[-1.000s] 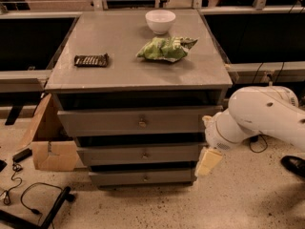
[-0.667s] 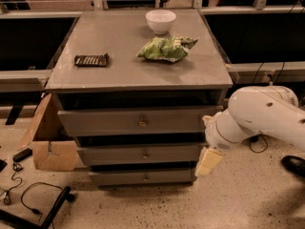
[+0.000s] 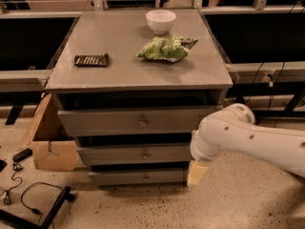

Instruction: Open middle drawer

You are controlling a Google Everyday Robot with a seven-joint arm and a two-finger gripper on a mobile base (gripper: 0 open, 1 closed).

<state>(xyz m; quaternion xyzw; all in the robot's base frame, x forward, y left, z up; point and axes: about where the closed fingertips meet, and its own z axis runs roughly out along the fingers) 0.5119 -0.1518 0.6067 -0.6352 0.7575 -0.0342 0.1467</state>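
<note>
camera view: the only one you've got, looking down at the cabinet front.
middle drawer [image 3: 119, 155]: second of three grey fronts, below the tall top drawer [image 3: 105, 122] and above the shallow bottom drawer [image 3: 124, 177]. A dark gap runs above it. It looks closed, as far as you can judge from this angle.
knob [image 3: 144, 155]: small and brass, at the centre of the middle front, with nothing on it.
gripper [image 3: 197, 174]: cream-coloured, hanging down from the white arm [image 3: 248, 140] at the cabinet's right front corner.
gripper vs drawer: it is off the right end of the middle front and a bit lower, about level with the bottom drawer's right end. The knob is well to its left. You can't tell whether it touches the cabinet.
gripper state: can't tell from this view. It holds nothing that you can see.
arm: the wrist covers the right end of the middle front.
cabinet top [image 3: 119, 42]: white bowl [image 3: 160, 20] at the back, green chip bag [image 3: 166, 49] just in front of it, dark snack bar [image 3: 91, 60] on the left.
floor: cardboard box [image 3: 50, 144] against the cabinet's left side, black cable [image 3: 28, 199] nearer the camera.
</note>
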